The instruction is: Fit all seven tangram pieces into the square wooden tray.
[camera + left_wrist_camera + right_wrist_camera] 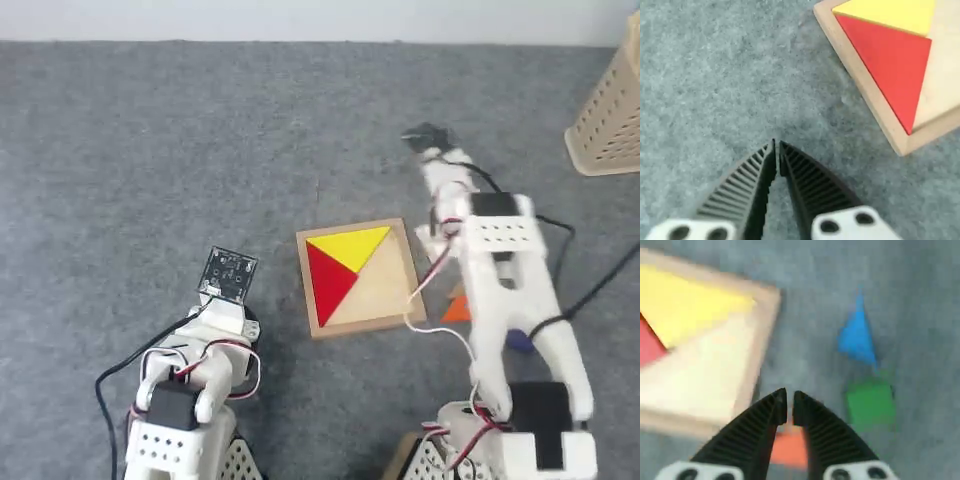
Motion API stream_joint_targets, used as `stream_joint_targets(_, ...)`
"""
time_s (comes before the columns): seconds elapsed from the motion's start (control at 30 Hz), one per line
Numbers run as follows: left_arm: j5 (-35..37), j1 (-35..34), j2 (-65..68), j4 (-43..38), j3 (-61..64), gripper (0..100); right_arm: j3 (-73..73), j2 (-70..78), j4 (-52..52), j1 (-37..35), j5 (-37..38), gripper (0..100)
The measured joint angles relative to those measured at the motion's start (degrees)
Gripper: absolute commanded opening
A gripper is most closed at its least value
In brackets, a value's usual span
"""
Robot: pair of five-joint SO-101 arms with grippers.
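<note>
The square wooden tray (404,262) lies mid-table on grey carpet, holding a yellow triangle (352,246) and a red triangle (329,280); the rest of its floor is bare wood. My right gripper (789,392) is shut with nothing in it, hanging just off the tray's edge (766,335) above an orange piece (790,449). A green square (870,402) and a blue triangle (856,337) lie on the carpet beyond it. The orange piece (457,309) peeks out beside the right arm (500,270). My left gripper (776,144) is shut over bare carpet, short of the tray's corner (900,145).
A beige perforated basket (610,105) stands at the far right back. Cables trail from both arm bases (160,350). Open carpet stretches left of and behind the tray.
</note>
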Motion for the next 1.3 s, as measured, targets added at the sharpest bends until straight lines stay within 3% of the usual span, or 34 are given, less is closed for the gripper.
stream_joint_targets(0.13,0.00,0.00,0.00,0.00,0.00,1,2.73,-0.09,9.85,1.67,2.20,12.8)
stream_joint_targets(0.3,0.00,0.00,0.00,0.00,0.00,1,8.62,-0.18,13.71,1.58,18.90,16.2)
stream_joint_targets(0.4,0.00,0.00,0.00,0.00,0.00,1,10.20,-0.18,13.01,1.67,23.38,23.6)
stream_joint_targets(0.63,0.00,0.00,0.00,0.00,0.00,1,10.20,0.79,8.79,3.96,26.02,24.3)
stream_joint_targets(1.07,0.00,0.00,0.00,0.00,0.00,1,0.00,18.55,3.87,5.45,26.55,21.8)
stream_joint_targets(1.3,0.00,0.00,0.00,0.00,0.00,1,-7.12,23.74,3.87,5.45,20.22,13.9)
